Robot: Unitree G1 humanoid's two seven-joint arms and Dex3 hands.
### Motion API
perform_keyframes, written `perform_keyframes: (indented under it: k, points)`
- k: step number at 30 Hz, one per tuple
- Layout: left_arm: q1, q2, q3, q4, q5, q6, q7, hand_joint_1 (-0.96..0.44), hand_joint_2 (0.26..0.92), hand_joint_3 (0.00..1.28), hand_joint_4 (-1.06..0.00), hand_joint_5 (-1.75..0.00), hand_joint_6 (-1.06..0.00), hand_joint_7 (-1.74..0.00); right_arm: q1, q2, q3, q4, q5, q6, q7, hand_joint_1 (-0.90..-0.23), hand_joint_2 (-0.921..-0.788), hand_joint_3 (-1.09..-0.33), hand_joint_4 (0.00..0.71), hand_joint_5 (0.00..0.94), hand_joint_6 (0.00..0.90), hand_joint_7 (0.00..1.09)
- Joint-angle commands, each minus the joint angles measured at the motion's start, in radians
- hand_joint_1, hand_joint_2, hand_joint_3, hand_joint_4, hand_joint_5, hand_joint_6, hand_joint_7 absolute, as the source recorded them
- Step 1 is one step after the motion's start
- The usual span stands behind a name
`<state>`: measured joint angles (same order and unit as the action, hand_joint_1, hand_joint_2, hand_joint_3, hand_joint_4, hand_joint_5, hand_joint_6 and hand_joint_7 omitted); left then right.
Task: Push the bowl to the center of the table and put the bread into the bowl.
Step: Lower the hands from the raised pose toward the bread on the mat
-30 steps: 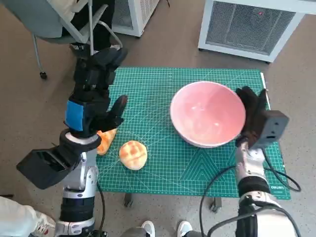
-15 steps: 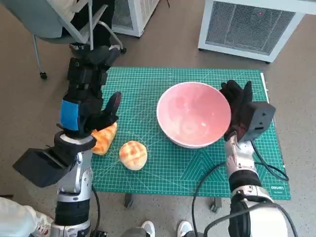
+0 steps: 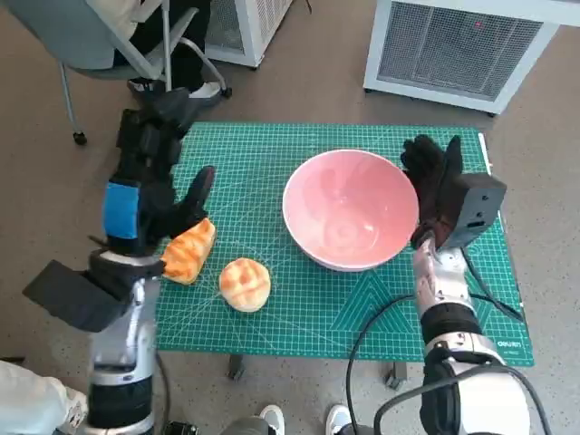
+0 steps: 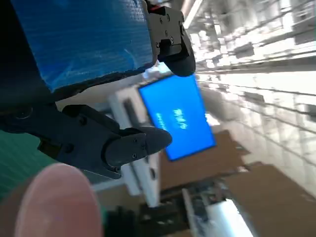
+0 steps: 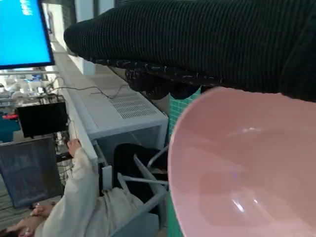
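Observation:
A large pink bowl (image 3: 349,213) stands on the green cutting mat (image 3: 272,154), a little right of its middle. My gloved right hand (image 3: 435,186) is open, its fingers spread against the bowl's right rim; the right wrist view shows the glove (image 5: 197,39) just over the bowl (image 5: 247,173). A round golden bread (image 3: 245,284) lies at the mat's front left. A striped orange bread (image 3: 188,252) lies beside it at the left edge. My left hand (image 3: 149,186) hovers above that bread, fingers apart, holding nothing. In the left wrist view, the left hand (image 4: 74,44) is empty.
A chair (image 3: 100,45) stands beyond the table's far left corner, and white units (image 3: 462,50) beyond its far edge. Cables (image 3: 390,317) hang over the front right. Shoes (image 3: 272,419) show at the front edge. A person (image 5: 79,207) sits past the bowl in the right wrist view.
My right hand has pushed the bowl leftward toward the mat's middle. My left hand has drawn left and away, uncovering the striped bread.

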<state>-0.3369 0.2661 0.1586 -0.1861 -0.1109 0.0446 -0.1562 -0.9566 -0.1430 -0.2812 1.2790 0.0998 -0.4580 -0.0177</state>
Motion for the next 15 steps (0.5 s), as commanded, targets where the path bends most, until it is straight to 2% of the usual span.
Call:
perform_keyframes:
  k: [1, 4, 8, 9, 13, 15]
  points:
    - [0.02, 0.094, -0.002, -0.086, 0.092, 0.203, 0.011, -0.2, 0.913, 0.36, -0.03, -0.3, 0.0, -0.63, -0.008, -0.012, 0.032, -0.058, -0.039, -0.105, -0.011, -0.492, -0.921, -0.815, 0.249, 0.001, 0.029, 0.55]
    - [0.02, 0.155, -0.03, -0.136, 0.165, 0.354, 0.001, -0.22, 0.918, 0.31, -0.07, -0.14, -0.05, -0.45, 0.002, -0.017, 0.051, -0.11, -0.055, -0.207, 0.006, -0.502, -0.921, -0.813, 0.239, 0.001, 0.009, 0.57]
    - [0.004, 0.218, -0.089, -0.18, 0.242, 0.532, -0.033, -0.26, 0.92, 0.27, -0.09, -0.04, -0.11, -0.24, 0.026, -0.015, 0.08, -0.209, -0.063, -0.358, 0.048, -0.518, -0.921, -0.799, 0.248, 0.006, 0.005, 0.61]
    - [0.001, 0.222, -0.095, -0.186, 0.248, 0.553, -0.036, -0.28, 0.921, 0.26, -0.09, -0.03, -0.12, -0.21, 0.029, -0.015, 0.085, -0.219, -0.063, -0.373, 0.05, -0.521, -0.921, -0.794, 0.254, 0.009, 0.009, 0.62]
    - [-0.012, 0.263, -0.153, -0.184, 0.303, 0.638, -0.062, -0.31, 0.921, 0.22, -0.09, -0.01, -0.15, -0.11, 0.07, -0.014, 0.13, -0.356, -0.086, -0.508, 0.082, -0.528, -0.921, -0.779, 0.27, 0.016, 0.031, 0.65]
    - [-0.012, 0.273, -0.17, -0.179, 0.323, 0.651, -0.067, -0.32, 0.921, 0.2, -0.09, 0.0, -0.16, -0.09, 0.086, -0.016, 0.146, -0.407, -0.095, -0.546, 0.092, -0.531, -0.921, -0.775, 0.274, 0.017, 0.04, 0.66]
